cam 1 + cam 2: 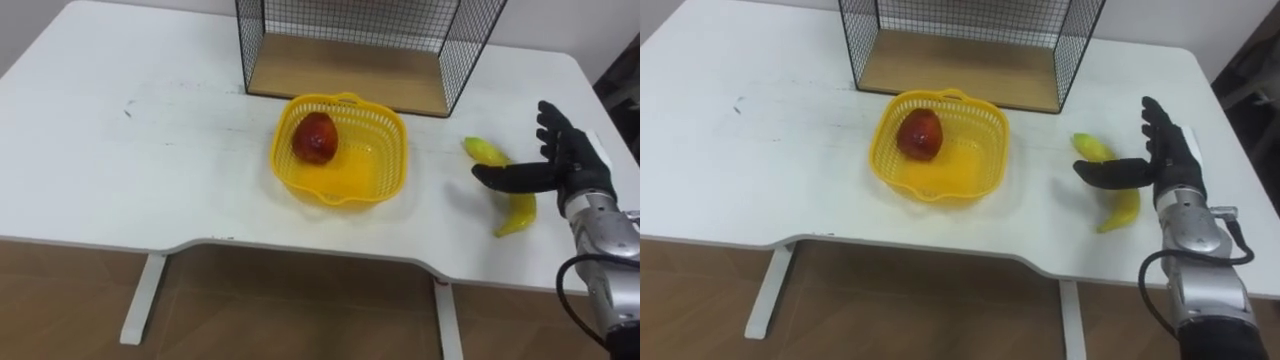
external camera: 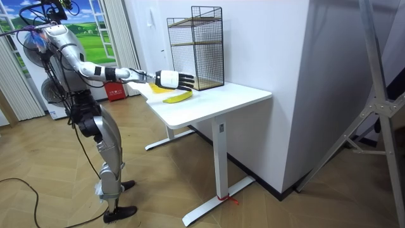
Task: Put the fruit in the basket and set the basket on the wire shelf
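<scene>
Right hand (image 1: 568, 165), fingers spread, hovers over the banana (image 1: 520, 212) (apple (image 1: 314, 137) sits in the basket (image 1: 396, 142)), perhaps touching; next, grasp it.

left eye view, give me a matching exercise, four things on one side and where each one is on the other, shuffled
1 red fruit
2 banana
3 wire shelf
4 right hand

a at the back of the table
b in the basket
c open, above the banana
d flat on the table, right of the basket

Pairs: 1-b, 2-d, 3-a, 4-c
</scene>
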Controlling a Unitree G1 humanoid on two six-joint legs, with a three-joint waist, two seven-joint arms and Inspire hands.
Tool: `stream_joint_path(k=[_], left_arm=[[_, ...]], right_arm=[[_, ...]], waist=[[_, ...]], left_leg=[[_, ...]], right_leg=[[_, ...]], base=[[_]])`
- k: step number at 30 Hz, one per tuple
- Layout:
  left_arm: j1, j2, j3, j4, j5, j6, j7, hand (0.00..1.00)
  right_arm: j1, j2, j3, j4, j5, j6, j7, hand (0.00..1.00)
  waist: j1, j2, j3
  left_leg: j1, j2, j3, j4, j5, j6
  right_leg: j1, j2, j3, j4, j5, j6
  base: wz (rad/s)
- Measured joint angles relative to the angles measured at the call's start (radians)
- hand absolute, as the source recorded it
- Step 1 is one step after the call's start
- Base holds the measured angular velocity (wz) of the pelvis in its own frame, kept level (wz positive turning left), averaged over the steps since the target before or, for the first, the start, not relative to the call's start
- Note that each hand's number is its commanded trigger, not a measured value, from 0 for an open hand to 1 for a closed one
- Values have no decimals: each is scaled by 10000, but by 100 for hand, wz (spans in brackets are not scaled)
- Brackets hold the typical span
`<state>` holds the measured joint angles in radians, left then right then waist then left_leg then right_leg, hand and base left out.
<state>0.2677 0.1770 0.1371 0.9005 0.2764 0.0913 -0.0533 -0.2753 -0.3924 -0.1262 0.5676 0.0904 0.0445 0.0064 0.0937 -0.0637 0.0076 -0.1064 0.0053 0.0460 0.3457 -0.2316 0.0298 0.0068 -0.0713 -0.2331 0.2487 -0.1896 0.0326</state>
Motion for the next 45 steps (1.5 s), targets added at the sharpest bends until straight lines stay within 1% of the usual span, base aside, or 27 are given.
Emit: stream_joint_path(k=[4,9,15,16,18,20,23,27,33,42,45], left_arm=[[37,11,1,2,0,3,-8,0],[-28,15,13,38,-22,115,-19,0],[-53,23,62,215,-82,138,-23,0],[-46,23,61,218,-81,158,-37,0],[-102,43,55,226,-80,184,-74,0],[-114,78,51,235,-83,184,-83,0],[-137,140,49,233,-82,186,-82,0],[-135,150,49,234,-77,221,-74,0],[-146,157,33,232,-52,318,-71,0],[-197,242,41,232,4,342,-81,0],[-255,260,41,219,14,411,-194,0]], right_arm=[[-7,-3,-41,115,21,0,99,0],[-10,-40,-45,208,61,3,336,0],[-21,-66,-42,867,56,16,834,0],[-34,-81,-42,865,60,3,883,0],[-37,-234,-36,976,44,7,1089,0],[-127,-265,-36,1191,48,-8,1169,0],[-207,-273,-36,1383,16,-5,1183,0],[-217,-277,-36,1489,-2,-7,1183,0],[-437,-335,-34,2085,-87,-39,1289,0],[-566,-365,-38,2456,-331,-18,1380,0],[-598,-370,-38,2453,-678,-4,1411,0]], waist=[[-76,27,6],[-67,20,1],[-83,17,-3],[-102,17,-8],[-99,-7,-22],[-101,-40,-45],[-118,-78,-67],[-104,-60,-55],[-59,-44,-44],[-28,-66,-55],[-15,-56,-51]], left_leg=[[-101,-10,-91,66,0,0],[-118,-21,-102,74,0,1],[-126,-21,-93,74,1,2],[-133,-20,-104,76,1,2],[-136,-25,-161,76,1,2],[-127,-25,-172,77,1,1],[-124,-24,-200,89,0,1],[-108,-24,-239,127,-2,-1],[-44,-15,-269,199,-4,-5],[-45,-18,-305,277,-9,-7],[-60,-13,-309,305,-10,-5]], right_leg=[[-39,-21,-211,31,0,0],[-56,-34,-214,55,-2,4],[-49,-24,-192,-9,-1,2],[-42,-20,-194,-37,0,0],[-23,-17,-210,-62,0,-1],[1,-11,-212,-79,1,-2],[28,-3,-223,-94,4,-5],[93,-1,-276,-104,4,-7],[226,16,-366,-107,12,-19],[297,16,-444,-115,12,-19],[279,19,-444,-110,12,-19]], base=[[9],[0],[0],[0],[0],[0],[0],[4],[3],[2],[0]])
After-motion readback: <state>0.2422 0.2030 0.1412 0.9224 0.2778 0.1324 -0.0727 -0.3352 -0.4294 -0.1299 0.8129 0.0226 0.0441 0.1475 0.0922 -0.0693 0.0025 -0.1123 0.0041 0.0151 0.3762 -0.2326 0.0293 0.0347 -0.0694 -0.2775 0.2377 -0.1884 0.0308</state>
